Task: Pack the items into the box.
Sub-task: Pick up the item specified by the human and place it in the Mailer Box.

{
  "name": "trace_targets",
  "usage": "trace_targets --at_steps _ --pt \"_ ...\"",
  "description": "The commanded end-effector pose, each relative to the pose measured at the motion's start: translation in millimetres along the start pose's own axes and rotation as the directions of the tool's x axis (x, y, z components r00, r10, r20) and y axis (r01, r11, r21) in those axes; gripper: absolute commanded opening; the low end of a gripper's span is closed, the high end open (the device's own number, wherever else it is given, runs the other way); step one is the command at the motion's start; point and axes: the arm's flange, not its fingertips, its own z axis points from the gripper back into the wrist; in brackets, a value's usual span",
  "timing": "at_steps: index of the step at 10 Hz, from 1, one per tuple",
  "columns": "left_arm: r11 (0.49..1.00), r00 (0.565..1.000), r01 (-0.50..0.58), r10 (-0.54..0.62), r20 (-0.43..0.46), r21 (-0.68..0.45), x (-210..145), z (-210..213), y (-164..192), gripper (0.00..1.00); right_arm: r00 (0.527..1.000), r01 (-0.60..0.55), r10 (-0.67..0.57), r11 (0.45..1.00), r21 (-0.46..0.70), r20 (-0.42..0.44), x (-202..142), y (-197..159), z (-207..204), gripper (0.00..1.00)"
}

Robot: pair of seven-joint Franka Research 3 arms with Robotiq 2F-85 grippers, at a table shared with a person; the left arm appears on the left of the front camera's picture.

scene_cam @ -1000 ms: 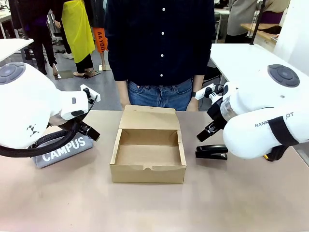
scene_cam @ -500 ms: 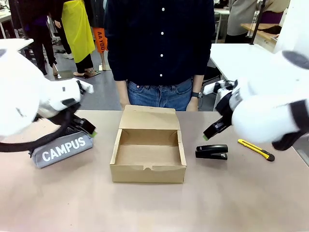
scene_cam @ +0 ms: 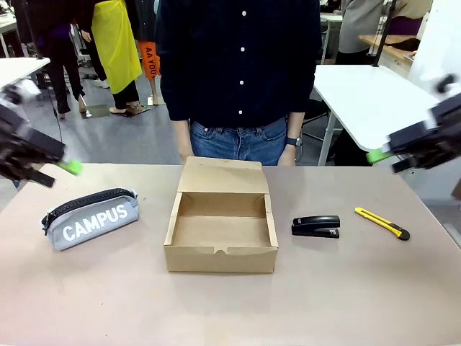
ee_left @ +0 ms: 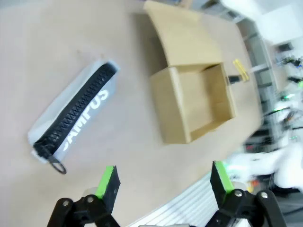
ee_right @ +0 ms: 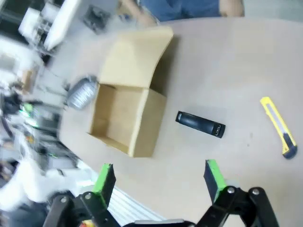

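My right hand point(ee_right: 159, 176) hangs spread wide and empty at the right edge of the front frame, above the table point(scene_cam: 346, 295). My left hand point(ee_left: 164, 177) is likewise wide and empty at the left edge. Stapler point(scene_cam: 315, 226) and utility knife point(scene_cam: 382, 223) lie apart, right of centre, unpacked. The box point(scene_cam: 221, 256) sits mid-frame with its lid flap folded back and its cavity bare, ready to receive. I judge the right hand better placed to take the stapler and knife. The pouch point(scene_cam: 91, 222) lies at the left.

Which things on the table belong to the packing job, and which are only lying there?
For the job:
- box, open and empty
- stapler, to be packed
- utility knife, to be packed
- grey pouch, zipped shut, to be packed

Just lying about:
- nothing
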Motion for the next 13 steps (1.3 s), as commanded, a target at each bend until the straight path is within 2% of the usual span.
trace_targets --at_steps 1,3,4,5,6,7,8,13 --pt "0.940 0.975 -0.122 0.173 0.137 -0.320 -48.0 30.5 75.8 1.00 0.962 0.167 -0.200 0.969 0.180 0.185 -66.8 -68.8 38.7 1.00" --pt "0.847 0.924 -0.226 0.342 0.169 -0.481 -67.1 53.3 139.9 1.00 0.903 0.232 -0.320 0.925 0.301 0.286 -92.6 -116.1 68.7 1.00" --pt "0.796 0.875 -0.261 0.434 0.215 -0.545 -79.0 61.7 163.3 1.00 0.872 0.275 -0.381 0.901 0.336 0.307 -105.2 -140.1 76.6 1.00" --pt "0.760 0.833 -0.267 0.491 0.254 -0.593 -87.7 67.9 175.2 1.00 0.847 0.313 -0.429 0.880 0.357 0.313 -113.5 -156.7 79.5 1.00" --pt "0.753 0.796 -0.279 0.528 0.294 -0.596 -91.5 67.0 175.4 1.00 0.827 0.358 -0.461 0.873 0.331 0.322 -116.2 -166.5 77.9 1.00" --pt "0.791 0.851 -0.274 0.464 0.245 -0.546 -91.5 84.7 172.6 1.00 0.823 0.372 -0.452 0.887 0.274 0.343 -114.8 -166.9 75.0 1.00" --pt "0.791 0.851 -0.274 0.464 0.245 -0.546 -91.5 84.7 172.6 1.00 0.826 0.359 -0.464 0.871 0.336 0.320 -92.9 -181.8 121.8 1.00" --pt "0.791 0.851 -0.274 0.464 0.245 -0.546 -91.5 84.7 172.6 1.00 0.826 0.359 -0.464 0.871 0.336 0.320 -92.9 -181.8 121.8 1.00"
